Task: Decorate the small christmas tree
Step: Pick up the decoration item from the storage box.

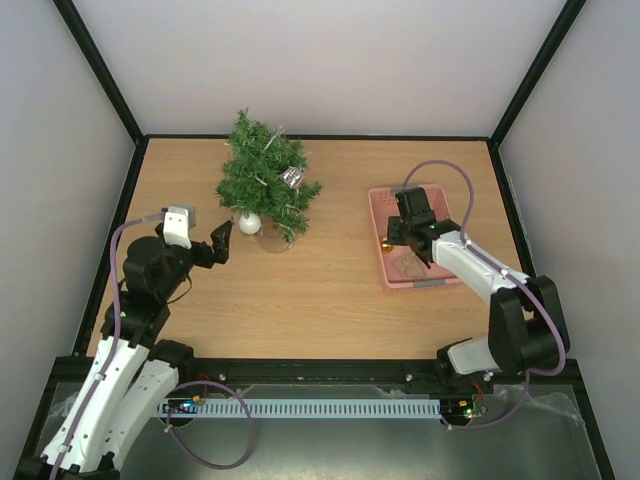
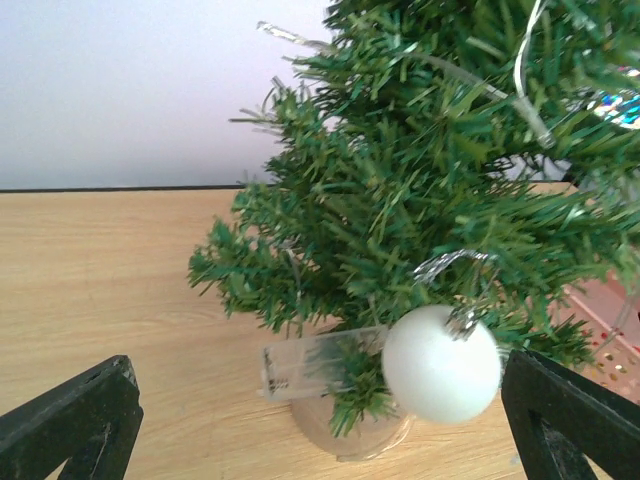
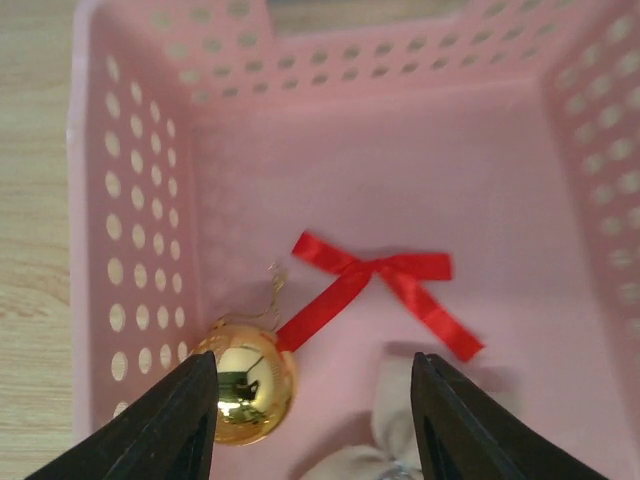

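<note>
Overhead view: the small christmas tree stands upright on the far left part of the wooden table. It carries a white ball low on its near side and a silver ornament higher up, whose shape is too small to make out.

The left gripper sits just in front of the tree. In its wrist view its jaws are spread wide with nothing between them, and only the finger tips show at the bottom corners. The treetop is cut off there.

The right gripper reaches into the pink basket on the right, well apart from the tree. Its jaws stand partly apart and grip nothing visible.

Right wrist view: a gold ball lies against the left finger, partly covered by it, near a red ribbon bow. A pale item between the fingers is cut off by the frame edge and cannot be identified.
</note>
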